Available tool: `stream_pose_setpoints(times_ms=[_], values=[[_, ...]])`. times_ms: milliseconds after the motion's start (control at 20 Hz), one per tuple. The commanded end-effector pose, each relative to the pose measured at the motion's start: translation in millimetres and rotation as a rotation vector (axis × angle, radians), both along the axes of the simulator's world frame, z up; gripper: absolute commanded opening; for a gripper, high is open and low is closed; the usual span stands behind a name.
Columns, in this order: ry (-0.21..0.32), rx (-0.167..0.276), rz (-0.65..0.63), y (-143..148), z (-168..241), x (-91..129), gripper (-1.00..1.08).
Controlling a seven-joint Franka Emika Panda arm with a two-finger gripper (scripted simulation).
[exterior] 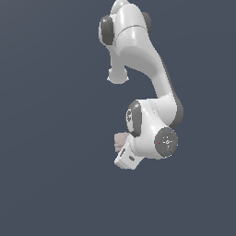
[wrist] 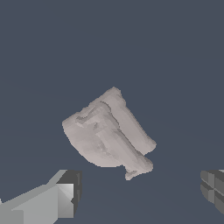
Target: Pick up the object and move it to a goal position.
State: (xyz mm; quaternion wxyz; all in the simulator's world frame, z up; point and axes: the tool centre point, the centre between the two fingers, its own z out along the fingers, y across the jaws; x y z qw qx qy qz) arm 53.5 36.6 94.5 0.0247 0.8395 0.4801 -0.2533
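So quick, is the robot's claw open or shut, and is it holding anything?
Gripper: open, fingers wide apart, holding nothing. The pale pinkish-beige lumpy block lies apart from both fingers, not gripped.

object (exterior: 120, 139) — partly behind arm's (exterior: 154, 133) exterior-view-left side | pincer (wrist: 140, 192) apart

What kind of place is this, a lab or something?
Probably no real room: it looks like a computer simulation. A flat, featureless dark floor fills the view, with only a smooth white arm and a lumpy pale block.
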Motion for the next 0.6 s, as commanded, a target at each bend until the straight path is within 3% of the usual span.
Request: stream_pose_setpoints(times_ms=[0,550], values=[[0.047,-0.001,0.064,1.7,-4.1,0.1,1.08],[0.24,0.001,0.292,10.2,-18.2,-5.8,1.08]])
